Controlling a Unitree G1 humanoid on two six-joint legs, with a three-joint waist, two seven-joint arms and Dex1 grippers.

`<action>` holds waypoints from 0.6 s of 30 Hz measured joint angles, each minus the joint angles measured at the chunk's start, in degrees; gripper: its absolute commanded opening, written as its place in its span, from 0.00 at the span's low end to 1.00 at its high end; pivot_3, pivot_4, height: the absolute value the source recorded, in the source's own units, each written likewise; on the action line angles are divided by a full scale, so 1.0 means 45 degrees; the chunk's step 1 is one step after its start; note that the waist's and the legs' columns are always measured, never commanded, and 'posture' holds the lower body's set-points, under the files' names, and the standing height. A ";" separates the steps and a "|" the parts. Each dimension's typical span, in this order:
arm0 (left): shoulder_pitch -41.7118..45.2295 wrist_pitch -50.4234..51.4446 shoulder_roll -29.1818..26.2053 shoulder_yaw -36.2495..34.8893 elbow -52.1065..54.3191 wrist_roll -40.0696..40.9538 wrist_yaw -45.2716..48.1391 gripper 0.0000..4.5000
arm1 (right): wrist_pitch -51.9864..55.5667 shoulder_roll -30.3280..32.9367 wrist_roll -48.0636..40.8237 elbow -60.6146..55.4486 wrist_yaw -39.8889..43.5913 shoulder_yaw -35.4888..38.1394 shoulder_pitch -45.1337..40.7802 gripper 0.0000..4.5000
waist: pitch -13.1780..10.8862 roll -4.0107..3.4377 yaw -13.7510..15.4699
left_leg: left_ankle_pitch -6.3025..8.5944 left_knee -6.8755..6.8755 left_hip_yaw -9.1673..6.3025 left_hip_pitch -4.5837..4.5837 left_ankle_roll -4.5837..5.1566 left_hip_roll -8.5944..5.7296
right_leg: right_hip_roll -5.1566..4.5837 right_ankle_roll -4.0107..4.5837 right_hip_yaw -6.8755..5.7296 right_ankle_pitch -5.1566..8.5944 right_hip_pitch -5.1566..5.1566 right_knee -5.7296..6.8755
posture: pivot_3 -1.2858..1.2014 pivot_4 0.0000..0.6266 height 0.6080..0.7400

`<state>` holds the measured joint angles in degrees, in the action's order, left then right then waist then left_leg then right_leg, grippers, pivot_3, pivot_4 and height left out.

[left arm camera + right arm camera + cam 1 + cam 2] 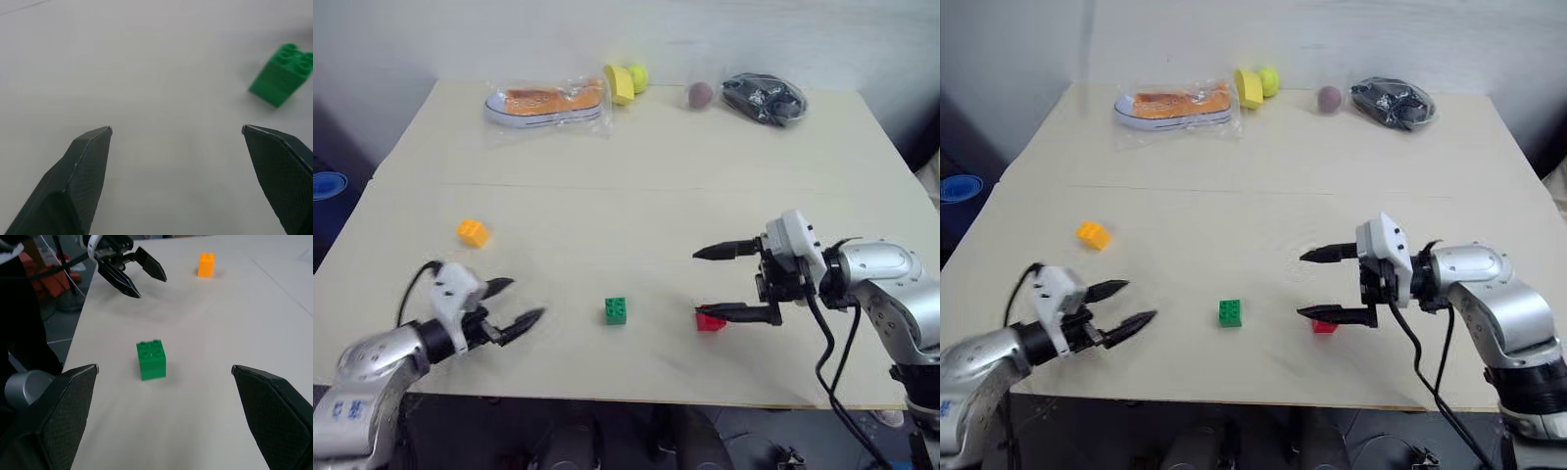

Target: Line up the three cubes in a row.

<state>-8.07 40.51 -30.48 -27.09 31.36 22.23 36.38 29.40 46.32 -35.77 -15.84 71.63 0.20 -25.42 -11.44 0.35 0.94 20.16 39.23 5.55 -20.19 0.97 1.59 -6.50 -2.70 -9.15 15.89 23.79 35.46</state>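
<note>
Clear bag [548,103] holds seemingly a shoe [544,101].

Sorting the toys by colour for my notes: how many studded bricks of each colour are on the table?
Orange-yellow brick: 1
Green brick: 1
Red brick: 1
Total: 3

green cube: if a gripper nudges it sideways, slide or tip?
The green cube looks squat and flat-based on the smooth table, so probably slides, not rolls. Looks like rigid plastic, likely light. The studded top may catch a fingertip.
</note>
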 measured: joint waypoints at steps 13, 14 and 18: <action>0.4637 -0.0717 -0.0980 -0.0092 -0.5692 -0.1341 -0.3244 1.00 | 0.0400 -0.0564 0.0023 0.0629 0.0259 -0.0566 -0.1204 1.00 | 0.0004 0.0009 -0.0024 | 0.0016 -0.0012 0.0024 -0.0019 -0.0002 -0.0007 | 0.0010 -0.0001 -0.0021 0.0000 0.0013 0.0026 | 0.52 0.24 1.00; 0.4719 -0.0918 -0.1158 0.0040 -0.6068 -0.1380 -0.3058 1.00 | 0.0401 -0.0592 0.0025 0.0617 0.0210 -0.0564 -0.1199 1.00 | 0.0004 0.0010 -0.0053 | 0.0016 -0.0013 0.0024 -0.0020 -0.0003 -0.0005 | 0.0012 -0.0001 -0.0024 0.0000 0.0013 0.0023 | 0.52 0.24 1.00; 0.5057 -0.1828 -0.2073 0.0739 -0.7788 -0.1432 -0.1678 1.00 | 0.0472 -0.0628 -0.0032 0.0532 -0.0054 -0.0479 -0.1107 1.00 | 0.0004 0.0010 -0.0059 | 0.0007 -0.0008 0.0023 -0.0015 -0.0011 -0.0005 | 0.0011 -0.0001 -0.0024 0.0000 0.0015 0.0039 | 0.52 0.24 1.00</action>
<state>14.68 32.28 -39.81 -23.77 -3.69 15.79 28.83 31.52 43.50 -35.91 -13.45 71.39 -1.95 -30.40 -11.43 0.40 0.67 20.20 39.19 5.65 -20.25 0.92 1.57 -6.45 -2.70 -9.25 15.89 23.85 35.64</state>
